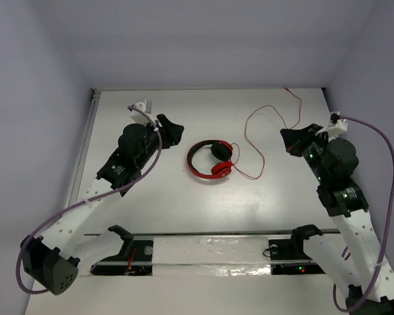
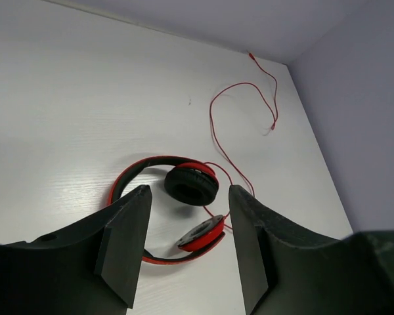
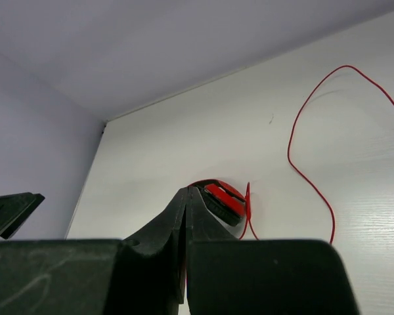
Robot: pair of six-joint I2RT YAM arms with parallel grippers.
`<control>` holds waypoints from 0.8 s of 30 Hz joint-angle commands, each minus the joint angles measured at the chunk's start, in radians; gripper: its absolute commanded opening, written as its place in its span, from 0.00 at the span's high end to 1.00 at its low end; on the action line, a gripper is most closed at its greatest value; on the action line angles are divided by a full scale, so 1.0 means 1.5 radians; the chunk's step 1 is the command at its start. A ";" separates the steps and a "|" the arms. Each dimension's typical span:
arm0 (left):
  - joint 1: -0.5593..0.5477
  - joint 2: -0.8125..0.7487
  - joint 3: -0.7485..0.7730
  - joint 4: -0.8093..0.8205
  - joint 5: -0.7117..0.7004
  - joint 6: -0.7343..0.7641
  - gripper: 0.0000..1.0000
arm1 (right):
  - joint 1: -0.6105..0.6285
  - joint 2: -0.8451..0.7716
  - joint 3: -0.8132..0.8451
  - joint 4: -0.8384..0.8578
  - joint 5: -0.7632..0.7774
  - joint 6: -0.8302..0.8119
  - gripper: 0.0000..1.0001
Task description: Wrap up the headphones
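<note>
The red headphones [image 1: 210, 159] lie flat in the middle of the white table [image 1: 184, 203], headband to the left and earcups to the right. Their thin red cable [image 1: 253, 118] loops right and runs to the far right corner. My left gripper [image 1: 174, 131] hovers just left of them, open and holding nothing. In the left wrist view the headphones [image 2: 190, 187] show between the open fingers of the left gripper [image 2: 188, 203], with the cable [image 2: 213, 125] behind. My right gripper [image 1: 290, 141] stands to their right, shut and empty. Past the shut tips of the right gripper [image 3: 187, 191] sit an earcup [image 3: 224, 199] and the cable [image 3: 302, 177].
Purple-grey walls close the table at the back and both sides. A metal rail [image 1: 85, 144] runs along the left edge. A dark slot with the arm bases [image 1: 210, 252] crosses the near edge. Thick purple robot cables [image 1: 52, 223] [image 1: 381, 138] hang from both arms.
</note>
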 commanded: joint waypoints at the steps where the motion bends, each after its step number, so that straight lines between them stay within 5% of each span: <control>1: -0.001 0.010 -0.003 0.019 -0.032 -0.002 0.53 | -0.003 -0.001 0.006 0.023 -0.028 0.003 1.00; 4: -0.001 0.016 -0.012 0.003 -0.042 -0.021 0.60 | -0.003 -0.001 0.002 0.028 -0.038 0.002 0.99; 8: -0.001 0.023 -0.025 -0.037 -0.103 -0.058 0.98 | -0.003 0.018 0.008 0.034 -0.081 0.000 1.00; 9: -0.001 0.028 -0.024 -0.054 -0.119 -0.059 1.00 | -0.003 0.023 0.009 0.038 -0.090 0.001 1.00; 19: -0.049 0.111 -0.059 -0.096 -0.217 -0.077 1.00 | 0.057 0.131 0.038 0.058 -0.052 0.001 1.00; 24: -0.077 0.205 -0.040 -0.106 -0.249 -0.079 0.61 | 0.078 0.146 0.038 0.061 -0.022 -0.006 1.00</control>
